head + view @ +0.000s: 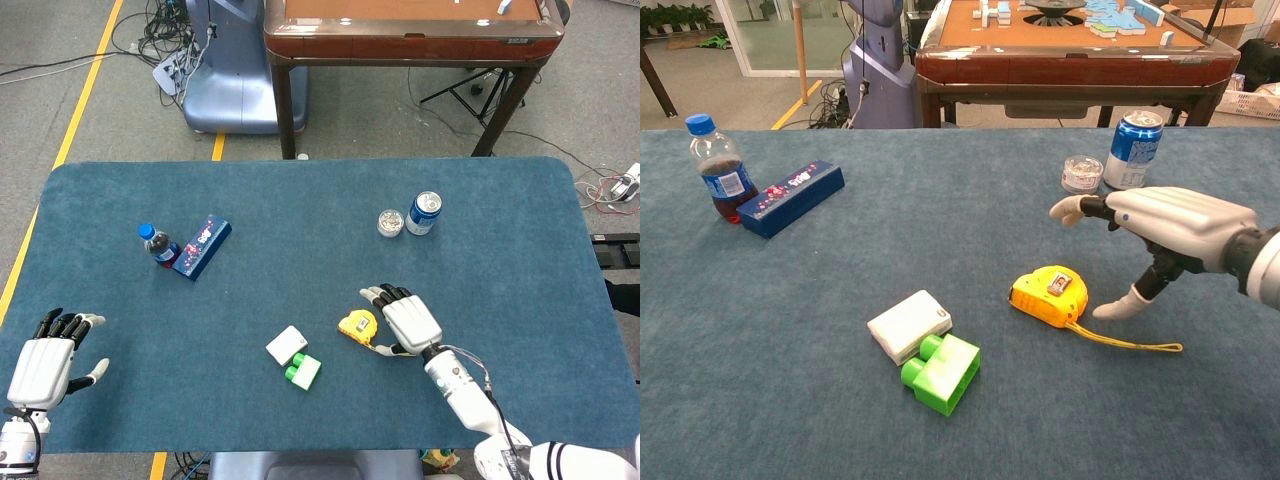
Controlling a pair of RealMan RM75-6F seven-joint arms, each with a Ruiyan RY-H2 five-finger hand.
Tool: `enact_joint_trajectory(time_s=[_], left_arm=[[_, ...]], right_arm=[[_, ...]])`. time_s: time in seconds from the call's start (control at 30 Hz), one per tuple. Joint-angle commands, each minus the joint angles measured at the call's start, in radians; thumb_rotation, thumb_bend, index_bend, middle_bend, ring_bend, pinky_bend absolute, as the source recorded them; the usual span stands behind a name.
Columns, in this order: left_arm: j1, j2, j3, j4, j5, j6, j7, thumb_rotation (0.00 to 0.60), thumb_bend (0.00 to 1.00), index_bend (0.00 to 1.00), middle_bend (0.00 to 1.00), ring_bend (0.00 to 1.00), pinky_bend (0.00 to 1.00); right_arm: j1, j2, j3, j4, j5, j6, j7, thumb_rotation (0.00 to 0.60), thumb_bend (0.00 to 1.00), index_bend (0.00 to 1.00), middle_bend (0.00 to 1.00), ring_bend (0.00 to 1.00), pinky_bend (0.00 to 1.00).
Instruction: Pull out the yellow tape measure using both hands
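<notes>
The yellow tape measure (356, 326) (1050, 295) lies flat near the table's middle front, a short yellow strap (1132, 343) trailing to its right. My right hand (408, 321) (1165, 228) hovers open just right of it and above the strap, fingers spread and pointing left, thumb down near the strap; it holds nothing. Over the table's front left corner my left hand (45, 362) is open, far from the tape measure, and only the head view shows it.
A white box (909, 325) and a green block (941, 372) lie left of the tape measure. A cola bottle (718, 168) and a blue box (791, 198) sit at the far left. A blue can (1132, 150) and a small glass dish (1082, 174) stand behind the right hand.
</notes>
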Motion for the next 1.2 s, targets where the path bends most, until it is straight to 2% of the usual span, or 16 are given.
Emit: enact_joint_trajectory(time_s=[0.03,0.57,0.83,1.2], left_arm=[[0.000,0.001,0.001,-0.001,0.001,0.000,-0.001,0.600,0.21,0.29,0.29,0.21,0.09],[0.002,0.009,0.007,0.006,0.004,-0.006,-0.039,0.600,0.21,0.29,0.29,0.21,0.09],[0.001,0.003,0.009,0.011,0.007,-0.009,-0.045,0.600,0.21,0.29,0.29,0.21,0.09],[-0.008,-0.010,0.007,0.010,0.000,-0.024,-0.033,0.600,0.21,0.29,0.29,0.21,0.09]], right_arm=[[0.030,-0.047,0.009,0.033,0.023,-0.009,-0.020,0.600,0.01,0.13,0.17,0.13,0.21],[0.124,-0.203,0.025,0.184,0.108,-0.034,-0.076,0.600,0.01,0.13,0.17,0.13,0.21],[0.119,-0.164,0.018,0.191,0.145,-0.015,-0.093,0.600,0.04,0.13,0.18,0.13,0.21],[0.126,-0.100,-0.007,0.143,0.170,-0.039,-0.090,0.600,0.09,0.14,0.25,0.13,0.21]])
